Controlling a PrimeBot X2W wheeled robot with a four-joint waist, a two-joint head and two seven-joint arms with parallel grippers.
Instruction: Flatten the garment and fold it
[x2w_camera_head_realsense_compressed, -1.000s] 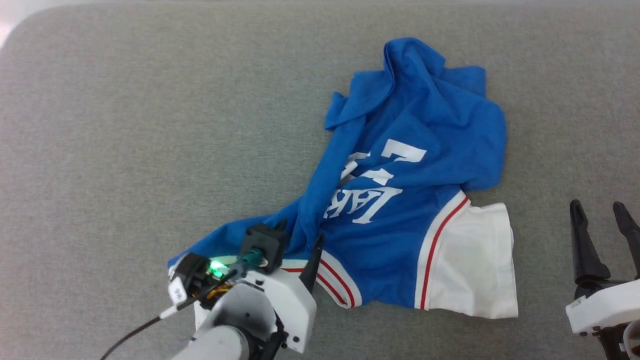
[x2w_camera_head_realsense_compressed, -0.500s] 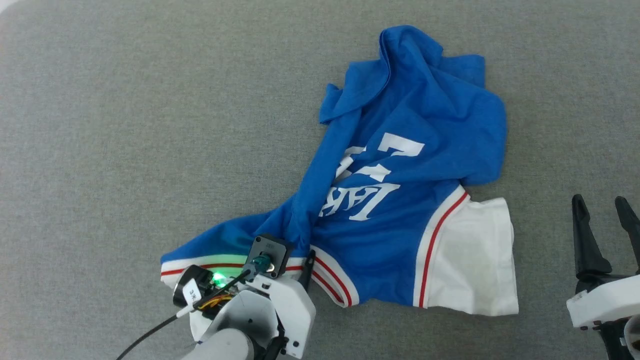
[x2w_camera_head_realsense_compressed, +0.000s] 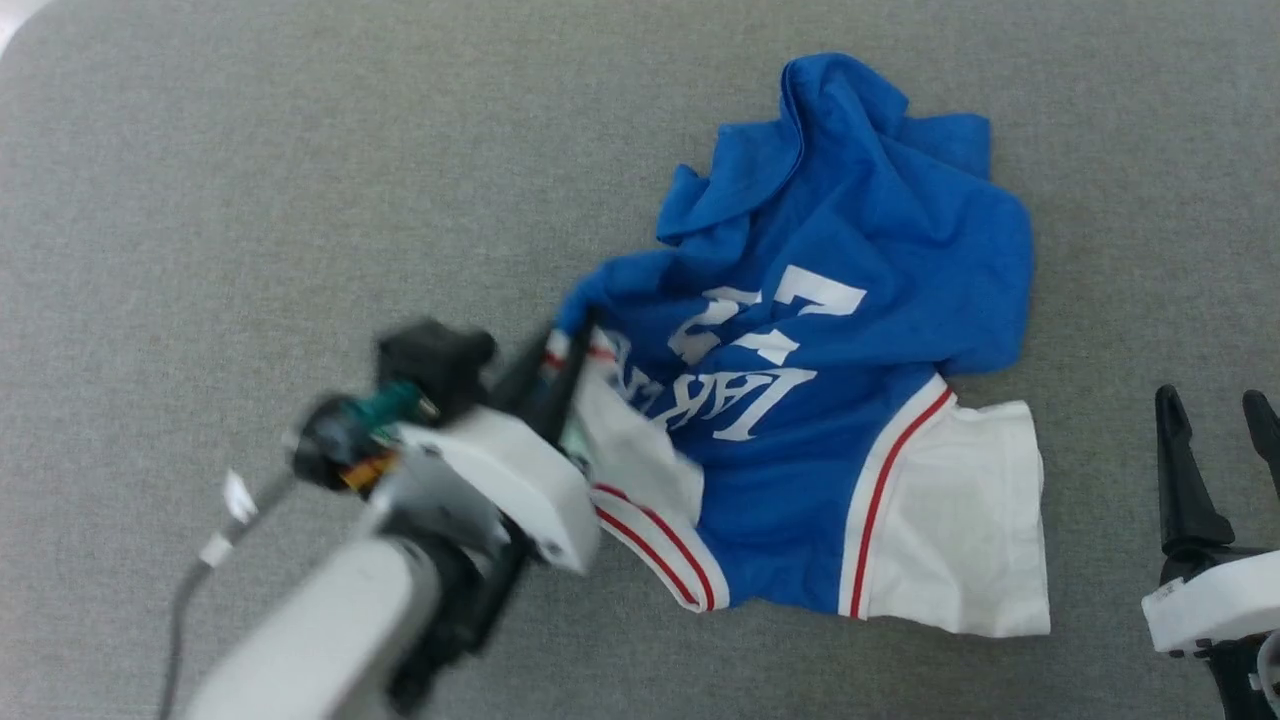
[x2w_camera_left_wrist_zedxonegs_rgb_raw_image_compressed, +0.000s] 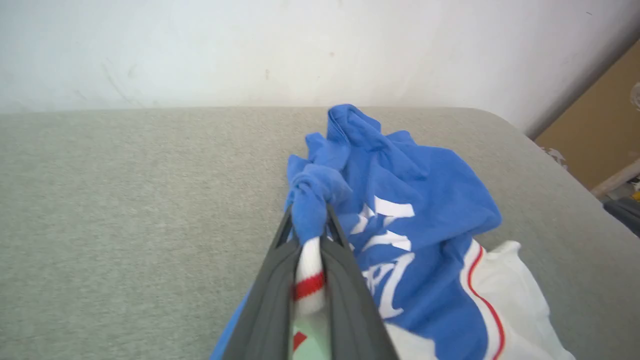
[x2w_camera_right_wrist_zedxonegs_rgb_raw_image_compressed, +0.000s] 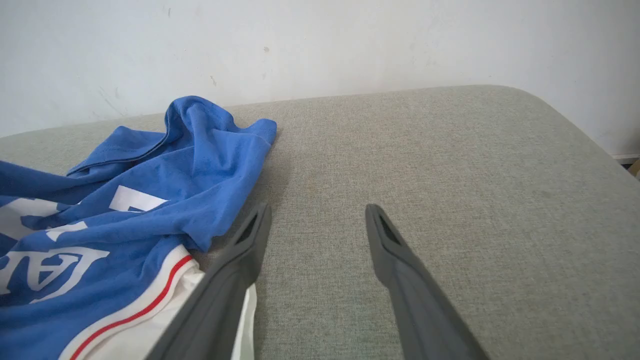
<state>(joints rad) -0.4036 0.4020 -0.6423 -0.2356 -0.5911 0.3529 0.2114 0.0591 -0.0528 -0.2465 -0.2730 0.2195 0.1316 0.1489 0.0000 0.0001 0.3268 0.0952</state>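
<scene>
On the grey surface (x2w_camera_head_realsense_compressed: 250, 180) the garment (x2w_camera_head_realsense_compressed: 850, 330) lies crumpled. Its sleeve edge (x2w_camera_left_wrist_zedxonegs_rgb_raw_image_compressed: 310, 270), flat a second ago, is now lifted, pinched by the left end effector (x2w_camera_head_realsense_compressed: 566, 345). Beside it, the right end effector (x2w_camera_head_realsense_compressed: 1215, 410) waits spread. Pulling the cloth flat can probably begin.

Robot lab or test room, not a home. Table (x2w_camera_head_realsense_compressed: 250, 150) covered in plain grey felt-like cloth with rounded corners. Bare white wall (x2w_camera_left_wrist_zedxonegs_rgb_raw_image_compressed: 200, 50) behind its far edge, scuffed and marked. Past the table's far right corner: tan board (x2w_camera_left_wrist_zedxonegs_rgb_raw_image_compressed: 607, 130) and a pale bar (x2w_camera_left_wrist_zedxonegs_rgb_raw_image_compressed: 617, 177), kind unclear. Left gripper (x2w_camera_head_realsense_compressed: 566, 340) has exposed wiring at its wrist and a loose tagged cable (x2w_camera_head_realsense_compressed: 205, 560), so rig hardware. Flat, even light.
</scene>
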